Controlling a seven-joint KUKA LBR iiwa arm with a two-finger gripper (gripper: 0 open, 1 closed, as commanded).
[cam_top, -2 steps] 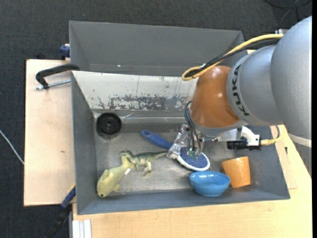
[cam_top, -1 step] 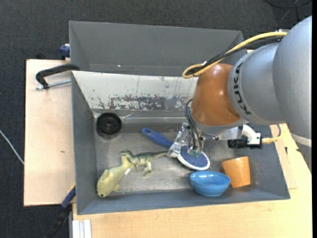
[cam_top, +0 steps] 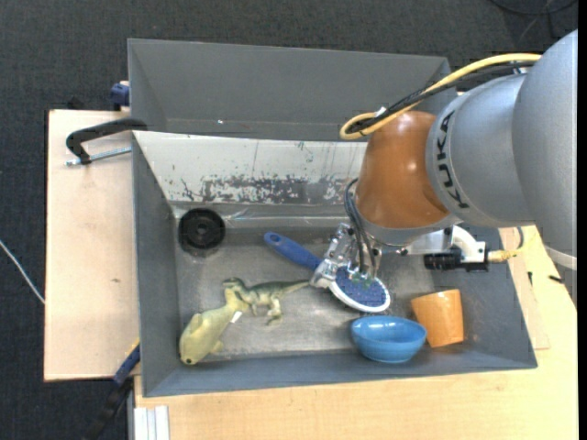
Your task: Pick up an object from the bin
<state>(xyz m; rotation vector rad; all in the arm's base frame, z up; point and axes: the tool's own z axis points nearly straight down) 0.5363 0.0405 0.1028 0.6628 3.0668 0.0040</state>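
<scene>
My gripper [cam_top: 354, 257] hangs low at the bin's right-middle, just under the orange cover on the wrist. It is directly over a dish brush [cam_top: 312, 264] with a blue handle and a white head with dark blue bristles, which lies slantwise on the bin floor. The gripper's lower end meets the brush near where the handle joins the head. A blue bowl [cam_top: 389, 337] sits right in front of the brush head, and an orange cup [cam_top: 440, 316] stands beside the bowl on the right.
A green toy dinosaur [cam_top: 261, 293] lies left of the brush, with a yellow-green squashy toy [cam_top: 205, 334] at the front left. A black round cap [cam_top: 201, 229] rests at the back left. The arm covers the bin's right rear.
</scene>
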